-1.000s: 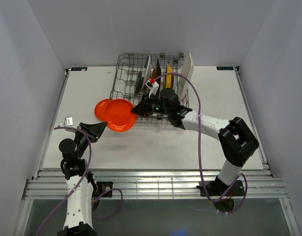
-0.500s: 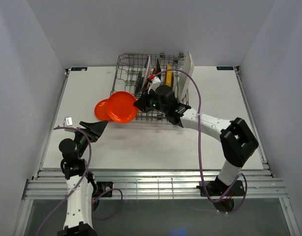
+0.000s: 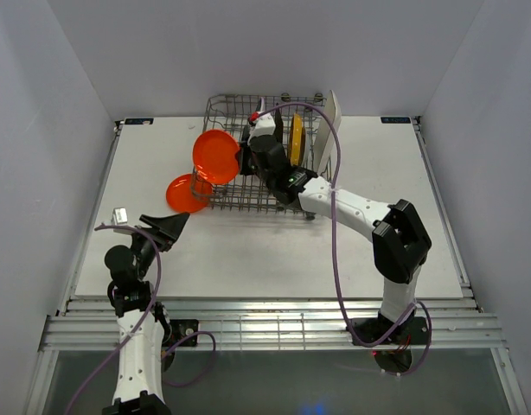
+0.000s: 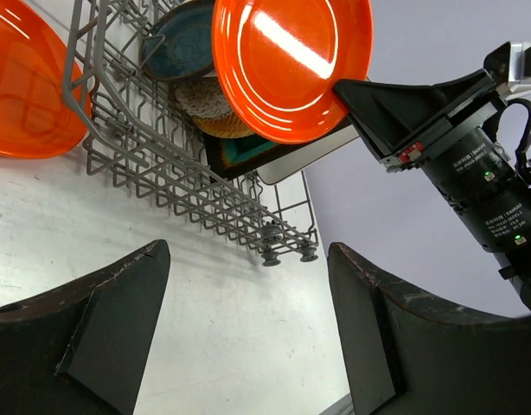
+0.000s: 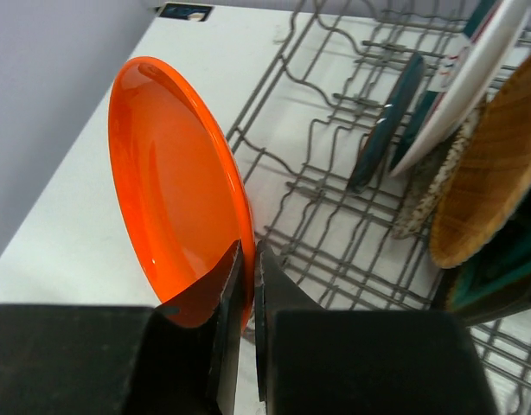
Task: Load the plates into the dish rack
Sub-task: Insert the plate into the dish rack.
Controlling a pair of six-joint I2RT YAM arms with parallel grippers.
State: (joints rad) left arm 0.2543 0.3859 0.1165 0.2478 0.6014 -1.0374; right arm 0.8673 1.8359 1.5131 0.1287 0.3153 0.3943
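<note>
My right gripper [image 3: 240,161] [image 5: 248,259] is shut on the rim of an orange plate [image 3: 215,156] [image 5: 170,199]. It holds the plate on edge, in the air over the left end of the dish rack [image 3: 215,105] [image 5: 335,199]. A second orange plate [image 3: 182,194] [image 4: 28,95] lies on the table against the rack's left side. In the rack stand a teal plate [image 5: 387,130], a white teal-rimmed plate [image 5: 469,78], a speckled plate [image 5: 425,207], a wood-tone plate [image 5: 490,190], a yellow plate [image 3: 296,138] and a white rectangle [image 3: 329,128]. My left gripper [image 3: 166,226] [image 4: 248,328] hangs open and empty near the table's front left.
A dark green-centred square dish [image 5: 499,285] leans at the rack's near side. The rack's left bays hold only bare tines [image 5: 352,82]. Purple cables arc over the right arm [image 3: 352,207] and the left arm [image 3: 131,285].
The right gripper has lifted the orange plate off the other one and carried it back, turning it upright at the rack's left end. The left gripper stayed open and still.
</note>
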